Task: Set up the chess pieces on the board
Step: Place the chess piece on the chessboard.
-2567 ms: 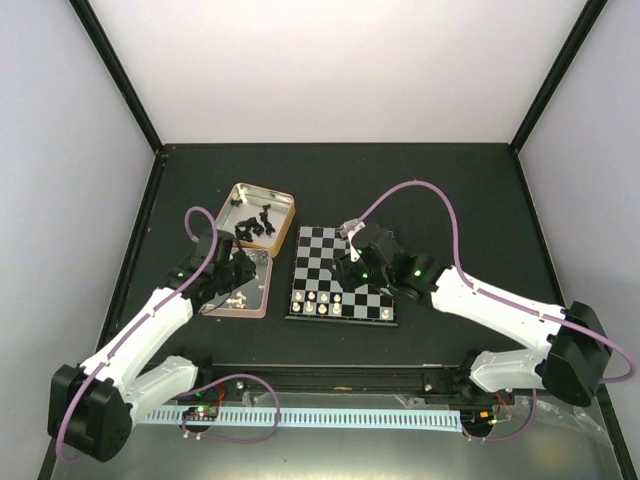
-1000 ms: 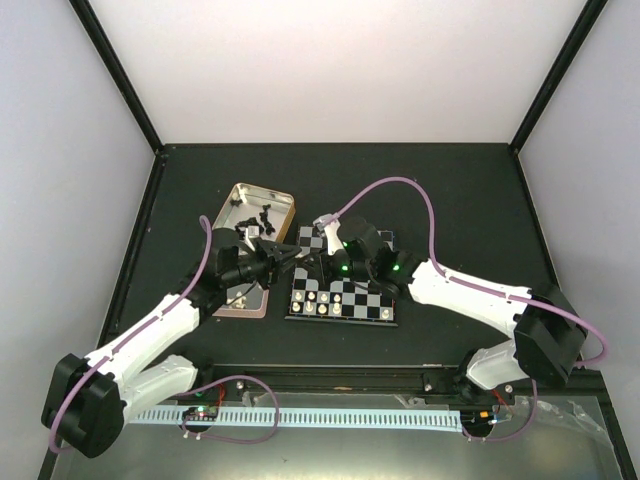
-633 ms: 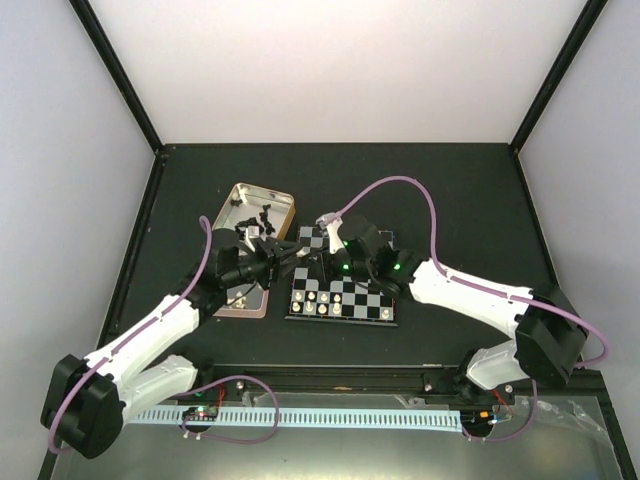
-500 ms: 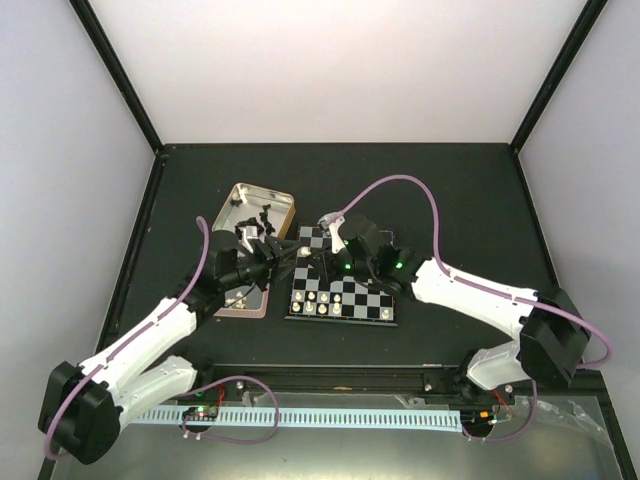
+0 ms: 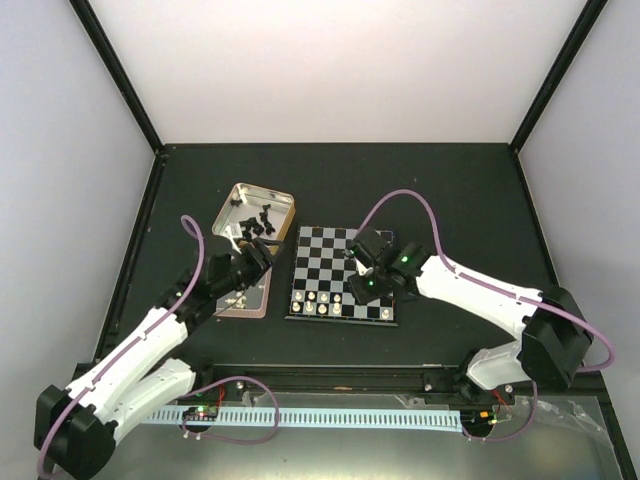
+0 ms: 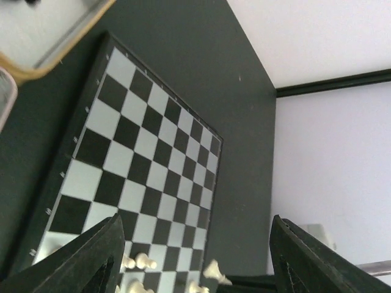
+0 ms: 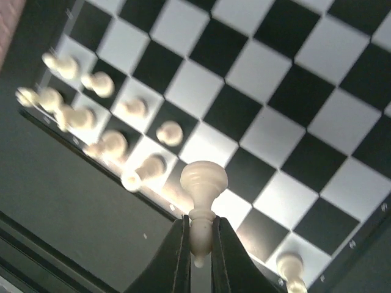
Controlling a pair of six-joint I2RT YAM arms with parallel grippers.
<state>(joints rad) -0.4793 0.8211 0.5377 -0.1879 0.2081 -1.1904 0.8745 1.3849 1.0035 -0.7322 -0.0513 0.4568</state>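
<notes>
**While your right fingers pinch a white piece, your left ones stand spread**

As the right wrist view shows, your right fingers (image 7: pixel 178 262) are pressed together on the head end of a white piece (image 7: pixel 202 180). Its round base sticks out beyond the fingertips. You have it over the near side of the board (image 5: pixel 325 255), toward the right half. I cannot tell whether it touches a square.

Look just past it: the other white pieces (image 7: pixel 116 143) stand bunched along the two nearest rows, on the left of the board. One more (image 7: pixel 290 265) stands alone by a corner.

Now your left arm. Your left fingers (image 6: pixel 85 262) are wide apart with nothing between them. From the top camera they sit just off the board's left edge, above the nearer tin (image 5: pixel 243 300). Your wrist camera there looks across the board from its left side, with a few white pieces showing at the bottom of the view.

Beyond that, the far tin (image 5: pixel 283 200) lies open with the black pieces (image 5: pixel 258 222) heaped loosely inside it. Both tins rest on the dark table (image 5: pixel 450 190), just left of the board, the far one angled away from it.
</notes>
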